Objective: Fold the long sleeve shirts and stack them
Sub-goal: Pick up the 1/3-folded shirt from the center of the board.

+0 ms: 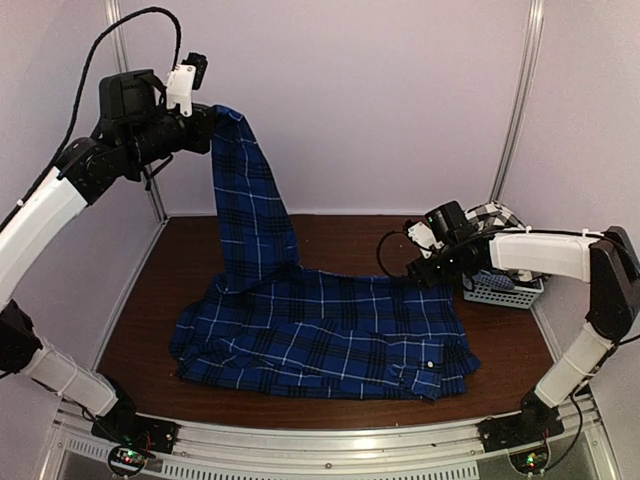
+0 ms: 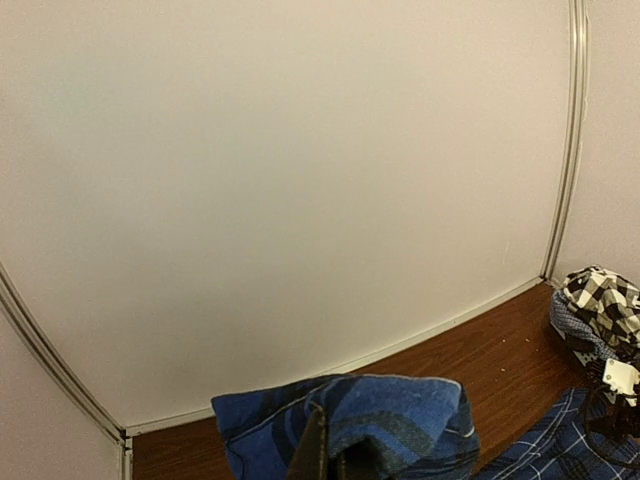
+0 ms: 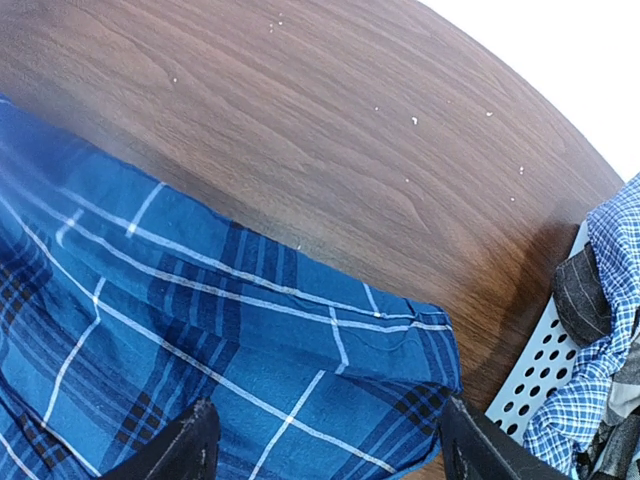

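Note:
The royal-blue plaid shirt (image 1: 320, 335) lies spread on the brown table. One sleeve (image 1: 250, 190) is lifted high at the back left, held by my left gripper (image 1: 205, 128), which is shut on the cuff (image 2: 390, 415). My right gripper (image 1: 418, 270) is open, hovering just above the shirt's back right corner (image 3: 400, 350); its fingers (image 3: 185, 450) stand wide on both sides of the cloth. The black-and-white checked shirt (image 1: 500, 215) sits bunched in the basket at the right; it also shows in the left wrist view (image 2: 605, 300).
A pale mesh basket (image 1: 505, 292) stands at the right edge of the table, holding the checked shirt and other cloth (image 3: 590, 390). White walls close the back and sides. Bare brown table (image 1: 350, 235) lies behind the shirt.

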